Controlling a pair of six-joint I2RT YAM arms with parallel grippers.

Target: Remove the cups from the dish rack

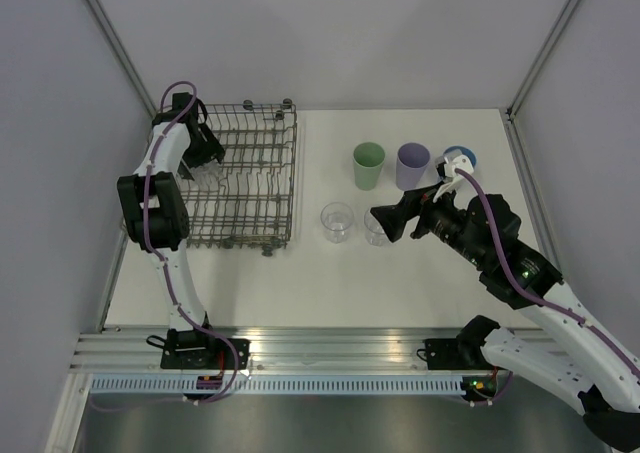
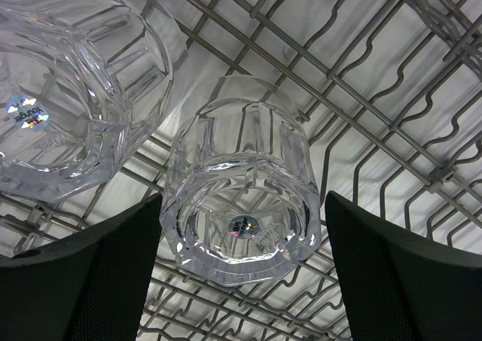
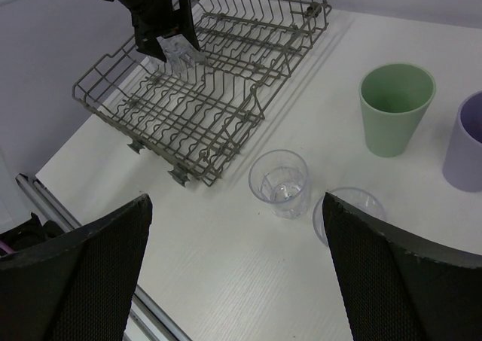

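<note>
The dish rack [image 1: 255,183] stands at the table's left. My left gripper [image 1: 206,165] reaches down into its left side. In the left wrist view, an upturned clear cup [image 2: 241,183] stands on the wires between my left gripper's [image 2: 243,196] fingers, which flank it closely without clearly pressing it. A second upturned clear cup [image 2: 64,85] sits beside it. On the table stand a green cup [image 1: 368,165], a lavender cup [image 1: 412,165], a blue cup [image 1: 462,155] partly behind my right arm, and two clear cups [image 1: 337,221] [image 3: 350,203]. My right gripper [image 3: 236,198] hovers open above them, empty.
The rack's right half [image 3: 226,92] holds only bare tines. Grey walls close in the table on the left, back and right. A metal rail [image 1: 300,348] runs along the near edge by the arm bases.
</note>
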